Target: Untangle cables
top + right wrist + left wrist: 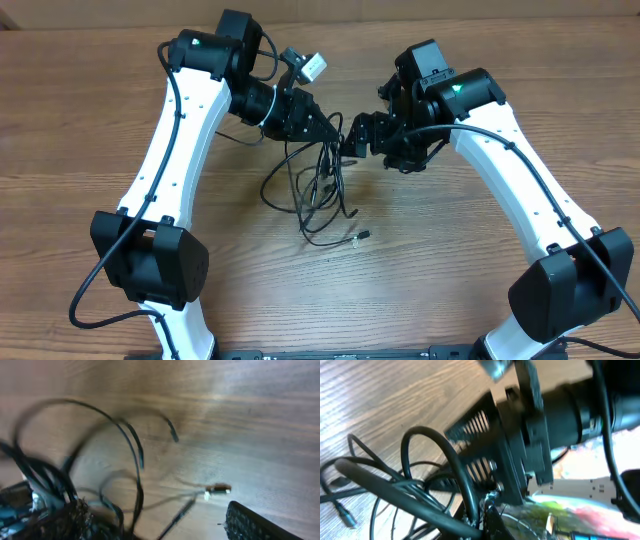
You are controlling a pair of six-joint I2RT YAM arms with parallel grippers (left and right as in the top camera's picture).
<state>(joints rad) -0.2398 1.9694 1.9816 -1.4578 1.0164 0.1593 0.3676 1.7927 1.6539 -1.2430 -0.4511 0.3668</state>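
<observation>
Both arms meet over the table centre, tips nearly touching. The cables sit just below that meeting pt: a loose black tangle, top strands pulled up toward the two grippers, lower loops spread flat on the wood. One small plug end lies clear of the loops at the near-right edge of the tangle.

Left gripper: strands bunch right at its tips. In the left wrist view the cables loom close & converge at the bottom edge, but the fingers themselves aren't clear, so can't tell if it's clamped or apart.

Right gripper: set wide. In the left wrist view its ribbed pads show w/ a clear gap btwn them. In the right wrist view (blurred) one finger is at lower right & a dark mass at lower left. The cables crowd that left side, and whether they're pinched there is unclear. The plug end lies on the wood btwn the two sides.
</observation>
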